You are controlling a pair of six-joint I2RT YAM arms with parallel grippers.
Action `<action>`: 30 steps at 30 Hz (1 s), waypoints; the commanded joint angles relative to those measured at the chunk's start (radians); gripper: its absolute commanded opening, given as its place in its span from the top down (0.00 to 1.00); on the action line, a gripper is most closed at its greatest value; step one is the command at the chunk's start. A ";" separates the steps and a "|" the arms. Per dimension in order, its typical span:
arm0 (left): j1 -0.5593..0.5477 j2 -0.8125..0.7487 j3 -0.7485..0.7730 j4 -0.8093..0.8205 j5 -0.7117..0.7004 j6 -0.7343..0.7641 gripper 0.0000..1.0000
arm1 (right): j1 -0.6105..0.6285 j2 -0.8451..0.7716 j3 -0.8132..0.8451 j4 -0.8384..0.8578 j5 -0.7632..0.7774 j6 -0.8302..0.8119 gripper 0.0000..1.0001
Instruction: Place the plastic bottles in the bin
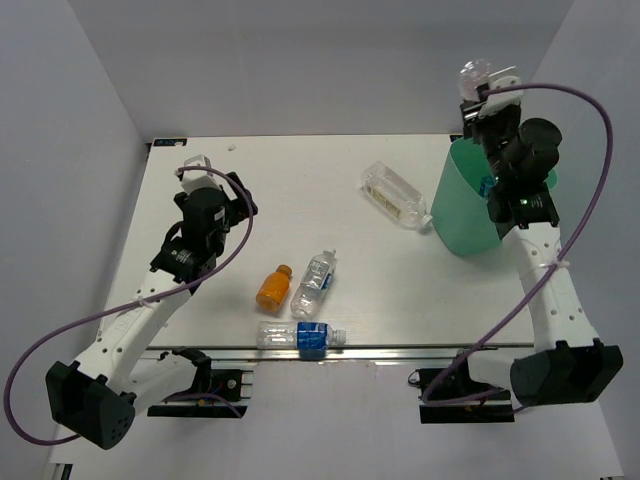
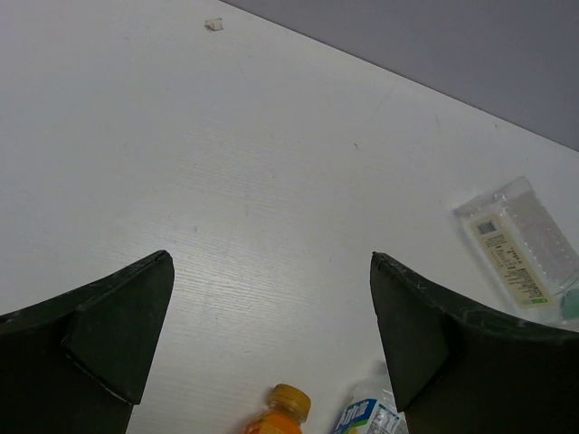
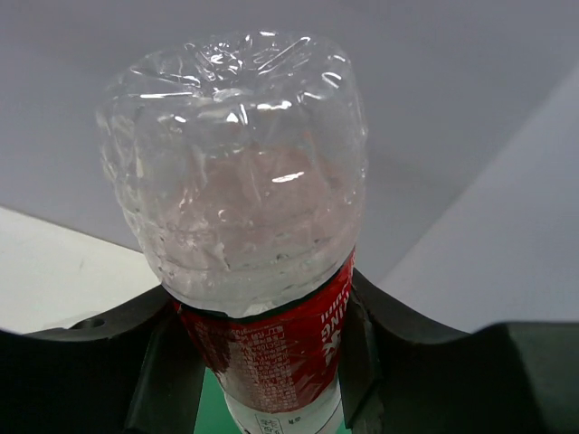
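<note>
– Red-labelled bottle (image 3: 235, 181): where?
– Clamped at its label by the right gripper (image 3: 262, 353), over the mint-green bin (image 1: 465, 215). Looks light, thin, crushable; squeeze gently.
– Left gripper (image 2: 271, 262)?
– Spread wide, empty.

Bin (image 1: 468, 215) far right, squarish bottle (image 1: 395, 194) just left, three bottles (image 1: 300, 337) front centre, seemingly apart.

Left gripper (image 1: 197, 165): left of frame, arm bent, jaws spread wide.
Right gripper (image 1: 487, 88): upper right, arm raised, jaws clamped on bottle (image 3: 244, 208).
</note>
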 commanded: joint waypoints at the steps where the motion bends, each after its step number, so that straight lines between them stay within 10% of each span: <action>1: 0.000 -0.018 -0.019 -0.008 -0.023 0.008 0.02 | -0.092 0.073 0.054 0.036 0.087 0.308 0.63; 8: 0.000 0.004 -0.042 -0.010 0.062 0.010 0.02 | -0.245 0.113 0.070 -0.093 0.079 0.525 0.11; 16: 0.002 0.046 -0.041 -0.036 0.102 0.005 0.02 | -0.241 0.097 0.145 -0.192 -0.150 0.496 0.11; 22: 0.002 0.028 -0.042 -0.036 0.094 0.008 0.02 | 0.138 0.058 0.103 -0.366 -0.338 -0.068 0.11; 27: 0.002 0.008 -0.057 -0.045 0.076 0.005 0.02 | 0.408 0.001 -0.144 -0.676 -0.473 -0.943 0.11; 30: 0.002 -0.008 -0.074 -0.036 0.072 0.006 0.02 | 0.491 0.002 -0.239 -0.691 -0.508 -1.073 0.11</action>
